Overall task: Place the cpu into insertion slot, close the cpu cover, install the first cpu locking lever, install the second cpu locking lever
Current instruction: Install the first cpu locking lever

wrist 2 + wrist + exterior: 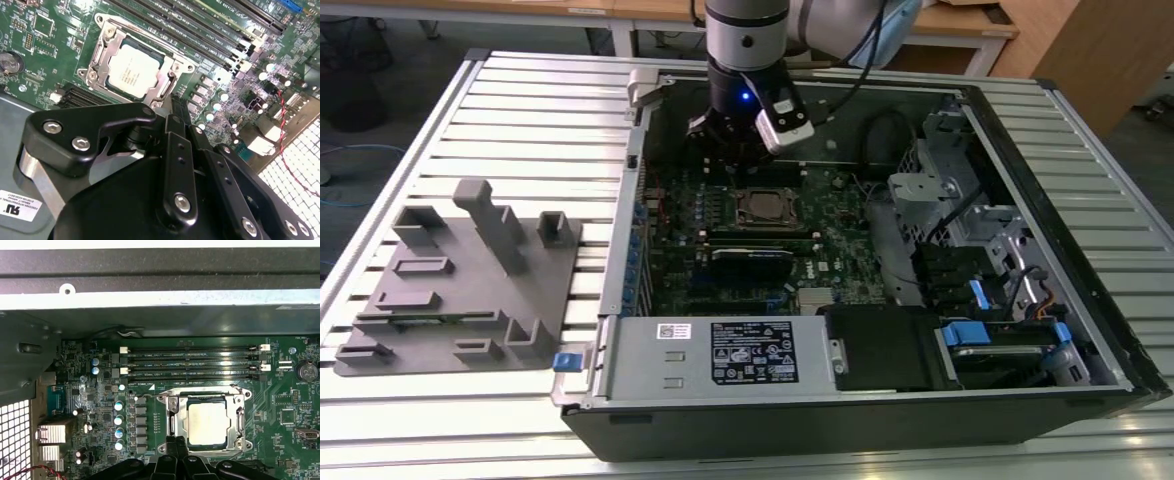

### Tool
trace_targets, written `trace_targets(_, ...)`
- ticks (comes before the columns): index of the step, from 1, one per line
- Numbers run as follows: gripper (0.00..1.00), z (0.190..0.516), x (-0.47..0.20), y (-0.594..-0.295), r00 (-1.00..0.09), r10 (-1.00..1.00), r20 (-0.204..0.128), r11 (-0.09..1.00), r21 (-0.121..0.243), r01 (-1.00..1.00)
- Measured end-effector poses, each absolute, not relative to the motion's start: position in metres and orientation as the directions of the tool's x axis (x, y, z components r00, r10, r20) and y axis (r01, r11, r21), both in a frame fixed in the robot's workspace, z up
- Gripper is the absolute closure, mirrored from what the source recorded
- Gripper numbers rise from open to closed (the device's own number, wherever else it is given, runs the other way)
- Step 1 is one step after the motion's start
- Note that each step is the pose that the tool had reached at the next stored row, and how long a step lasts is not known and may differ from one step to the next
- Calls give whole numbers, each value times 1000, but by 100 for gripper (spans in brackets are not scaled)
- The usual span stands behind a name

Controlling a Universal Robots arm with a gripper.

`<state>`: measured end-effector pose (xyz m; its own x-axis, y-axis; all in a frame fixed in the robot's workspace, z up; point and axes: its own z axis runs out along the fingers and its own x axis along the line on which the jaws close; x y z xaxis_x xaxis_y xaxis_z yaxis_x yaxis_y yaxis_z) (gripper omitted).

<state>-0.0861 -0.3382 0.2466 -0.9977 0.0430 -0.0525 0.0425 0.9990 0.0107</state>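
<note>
Clenched on nothing visible, the pincer (176, 446) hovers just short of the cpu cover (174, 415), which lies over the cpu (206, 424). Bear down slowly and squarely, lest it skid.

A slatted, silver metal tabletop (520, 100) carries two things in the exterior view. An open black computer case (881, 425) lies on its side, spreading from the middle out to 3 o'clock and down toward 5 o'clock. At 9 o'clock, just beside the case, lies a flat grey fixture plate (460, 305) with several upright blocks and shallow pockets on it.
</note>
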Motion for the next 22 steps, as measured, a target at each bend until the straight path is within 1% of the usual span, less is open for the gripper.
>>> trace_targets(22, 89, 250, -88, -338, -998, 43, -52, 999, 11, 43)
